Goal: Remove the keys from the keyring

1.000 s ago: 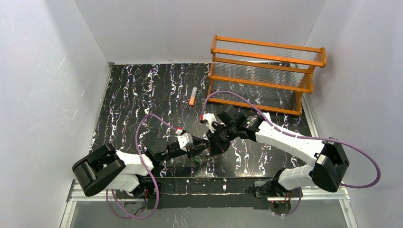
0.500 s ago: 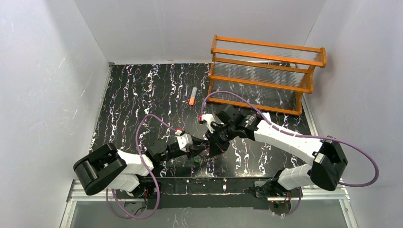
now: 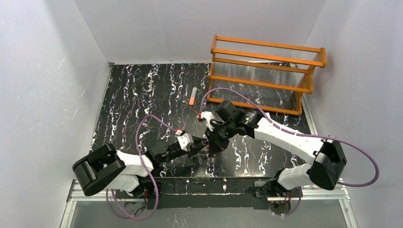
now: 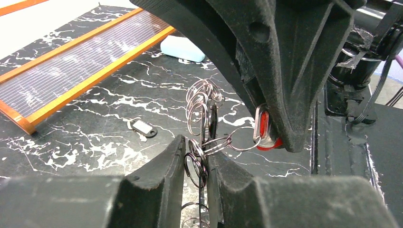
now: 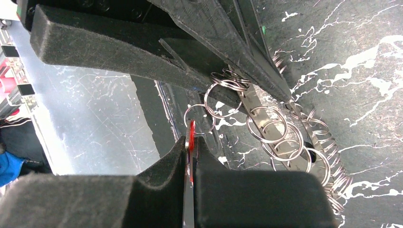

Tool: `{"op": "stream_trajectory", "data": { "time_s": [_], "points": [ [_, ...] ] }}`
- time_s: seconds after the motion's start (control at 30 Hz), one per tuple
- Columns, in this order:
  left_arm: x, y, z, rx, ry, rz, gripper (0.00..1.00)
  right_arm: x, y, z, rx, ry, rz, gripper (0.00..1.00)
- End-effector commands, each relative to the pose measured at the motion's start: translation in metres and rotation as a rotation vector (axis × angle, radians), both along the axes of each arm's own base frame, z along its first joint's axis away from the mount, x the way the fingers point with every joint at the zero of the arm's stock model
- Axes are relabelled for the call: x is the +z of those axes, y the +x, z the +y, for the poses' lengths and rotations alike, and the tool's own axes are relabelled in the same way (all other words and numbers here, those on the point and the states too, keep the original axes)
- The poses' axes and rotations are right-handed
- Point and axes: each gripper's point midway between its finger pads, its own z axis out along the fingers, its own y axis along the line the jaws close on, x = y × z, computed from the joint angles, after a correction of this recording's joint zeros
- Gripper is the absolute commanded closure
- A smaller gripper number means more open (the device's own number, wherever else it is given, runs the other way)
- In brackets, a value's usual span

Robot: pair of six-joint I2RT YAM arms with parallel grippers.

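Gripping: left gripper [image 4: 196, 153] clenched on the keyring [image 4: 202, 107], its ring cluster suspended between both arms; right gripper [image 5: 191, 145] clamped on the red key [image 5: 191, 129], not yet freed. Hazard: a skewed pull could drag the keyring from the left grasp, or the key could slip.

Overhead overview, wrist close-ups sharing keyring [image 4: 198, 105]

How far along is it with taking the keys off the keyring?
Done: the dark-and-white key lies loose on the table. In hand: the left end effector clamps the keyring, the right end effector pinches the red key, linked by a small ring. Left: freeing it; the green key isn't clearly visible.
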Motion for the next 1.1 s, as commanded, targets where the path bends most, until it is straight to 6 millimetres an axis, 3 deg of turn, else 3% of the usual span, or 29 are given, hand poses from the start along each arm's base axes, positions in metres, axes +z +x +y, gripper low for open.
{"op": "stream_trajectory", "data": {
  "time_s": [0.0, 0.23, 0.67, 1.07],
  "points": [
    [0.017, 0.033, 0.012, 0.180, -0.006, -0.065, 0.82, 0.029, -0.024, -0.003, 0.065, 0.050, 0.055, 0.99],
    [0.012, 0.024, 0.005, 0.139, 0.042, -0.104, 0.82, 0.047, -0.009, 0.003, 0.015, 0.089, -0.034, 0.99],
    [-0.006, 0.012, -0.011, 0.070, 0.235, -0.168, 0.89, 0.060, -0.008, 0.016, 0.077, 0.119, -0.007, 0.99],
    [-0.026, -0.036, -0.029, -0.233, 0.344, -0.230, 0.94, 0.063, 0.022, 0.006, 0.075, 0.055, -0.007, 0.99]
  ]
}}
